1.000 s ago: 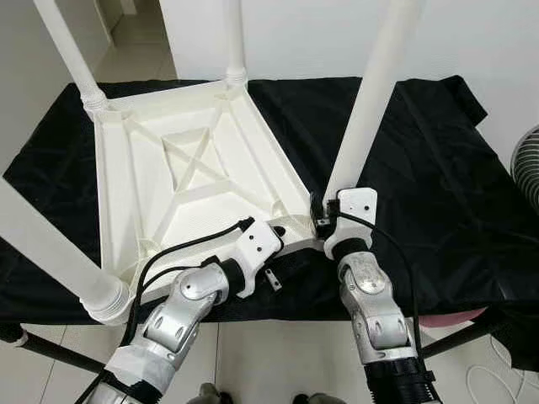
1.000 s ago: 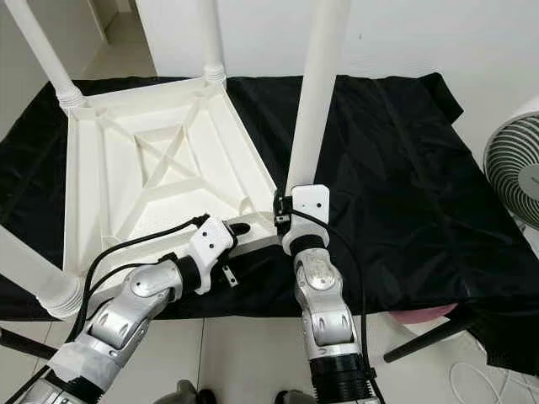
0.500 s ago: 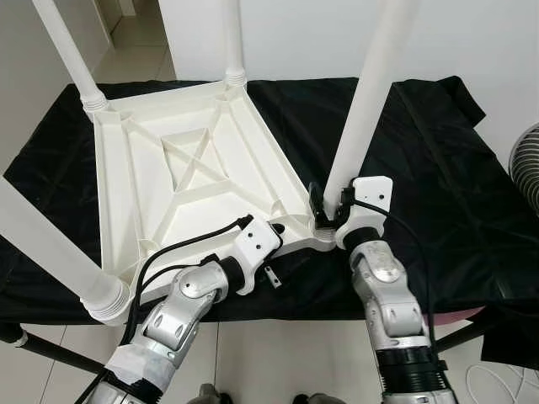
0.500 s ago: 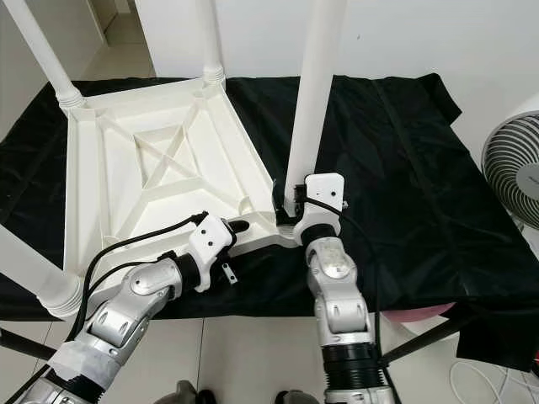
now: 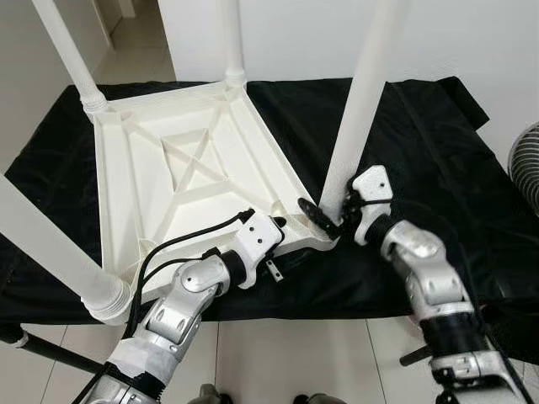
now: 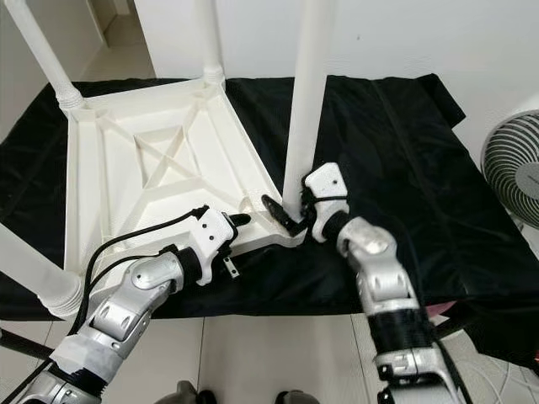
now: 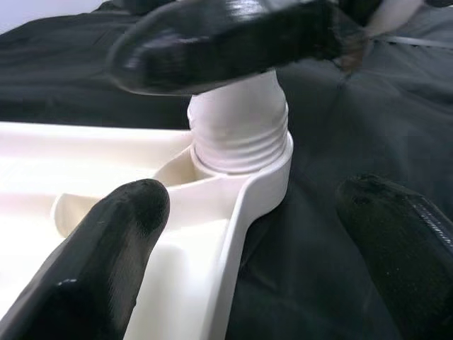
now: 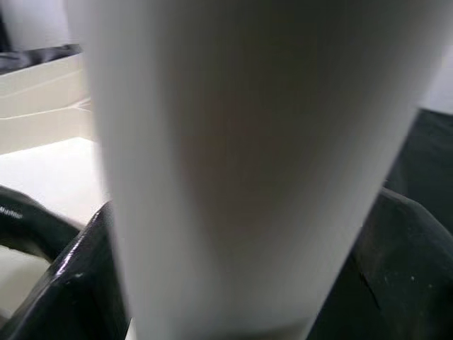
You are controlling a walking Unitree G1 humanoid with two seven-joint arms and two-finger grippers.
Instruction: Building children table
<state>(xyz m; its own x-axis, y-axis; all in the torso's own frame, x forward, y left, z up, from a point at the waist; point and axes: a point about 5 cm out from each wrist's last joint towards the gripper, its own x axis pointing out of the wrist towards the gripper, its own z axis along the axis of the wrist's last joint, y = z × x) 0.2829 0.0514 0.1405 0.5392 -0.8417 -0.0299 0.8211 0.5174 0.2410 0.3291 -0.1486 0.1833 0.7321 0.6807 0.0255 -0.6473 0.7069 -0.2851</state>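
A: Where's the task obj?
B: White plastic children's table [image 5: 189, 177], flipped upside down w/ ribbed underside up, lying on the black cloth-covered tabletop [image 5: 438, 151]. Three white round legs stand in corner sockets: far-left leg [image 5: 72, 59], far-mid leg [image 5: 232, 42], big near-left leg [image 5: 50, 252].

A: 4th leg?
B: Long white round plastic leg [image 5: 362, 101] upright at the near-right corner, bottom end at the socket. Left wrist view shows the threaded white end [image 7: 239, 131] sitting in the corner socket ring, thread ridges still visible above the rim.

A: Right claw?
B: Right claw [image 5: 330, 220] open around that leg, low down, just above the socket. One black finger [image 5: 316, 215] is on the table side of the leg. Right wrist view: leg between two black fingers [image 8: 53, 283], spread apart.

A: Left claw?
B: Left claw [image 6: 238, 220] at the table's near edge, next to the same corner. Fingers spread: one finger [image 7: 92, 262] over the white underside, the other out over the black cloth, rim btwn them. Contact w/ the rim – can't tell. Not gripping.

A: Other stuff?
B: Grey fan [image 6: 512, 172] at far right, off the tabletop. Pale tiled floor [image 5: 278, 353] below.
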